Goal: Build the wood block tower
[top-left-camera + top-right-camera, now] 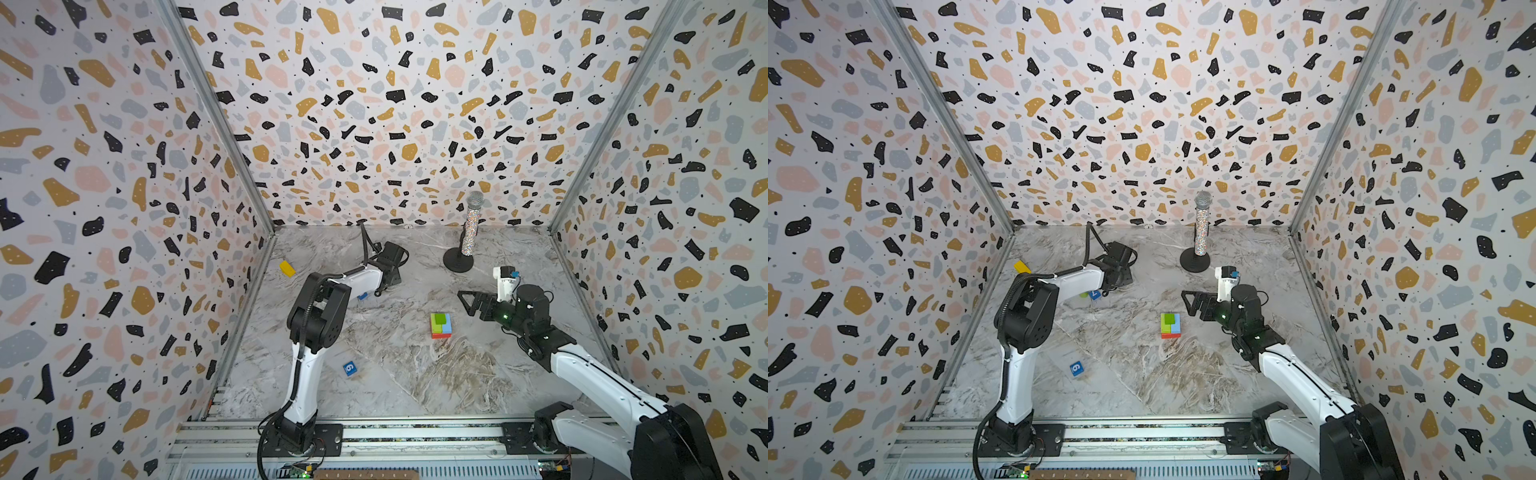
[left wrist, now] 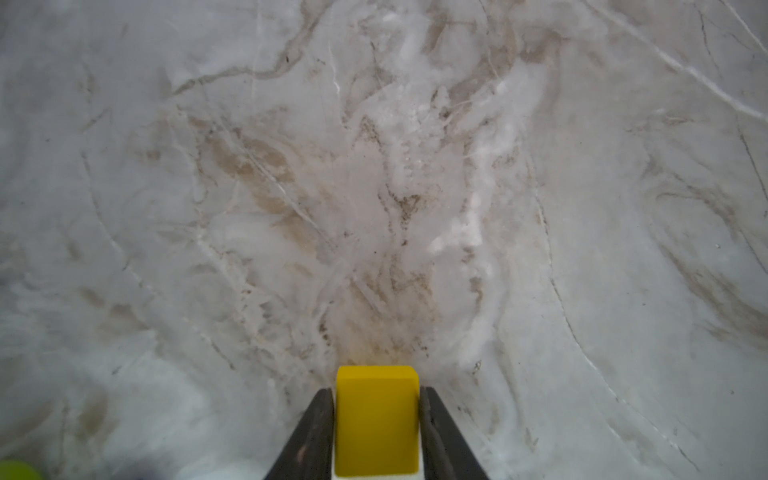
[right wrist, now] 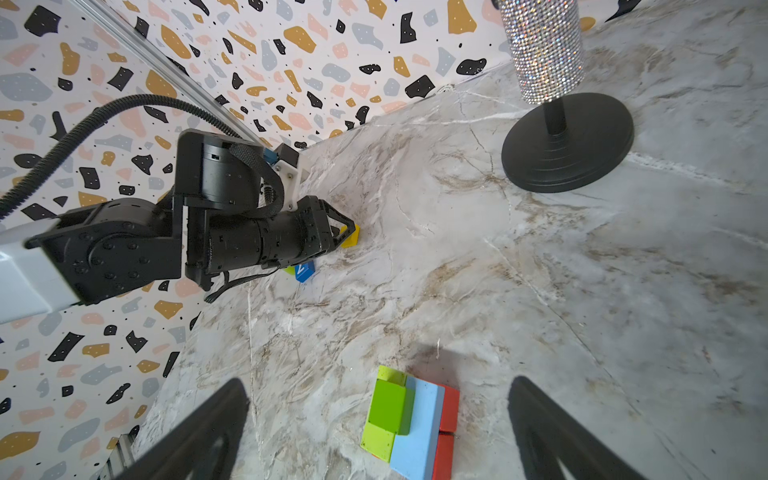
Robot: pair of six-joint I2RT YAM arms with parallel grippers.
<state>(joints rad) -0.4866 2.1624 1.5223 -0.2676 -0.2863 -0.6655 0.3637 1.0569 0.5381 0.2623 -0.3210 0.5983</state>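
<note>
The tower [image 1: 440, 325] [image 1: 1170, 325] is a low stack in mid-table, with red bricks lowest, a light blue brick [image 3: 419, 432] over them and lime green blocks [image 3: 390, 405] on top. My left gripper [image 2: 377, 390] is shut on a yellow block [image 2: 376, 424] low over the marble at the back left, also seen in the right wrist view [image 3: 351, 237]. My right gripper [image 3: 380, 384] hangs open just right of the tower, its fingers [image 3: 224, 415] spread wide and clear of it. A dark blue numbered block [image 1: 350, 368] lies front left.
A glittery microphone [image 1: 469, 232] stands on a round black base [image 3: 567, 141] at the back right. A second yellow block [image 1: 286, 268] lies by the left wall. A blue numbered block [image 3: 304, 271] and a lime green piece [image 1: 1084, 295] sit under the left arm.
</note>
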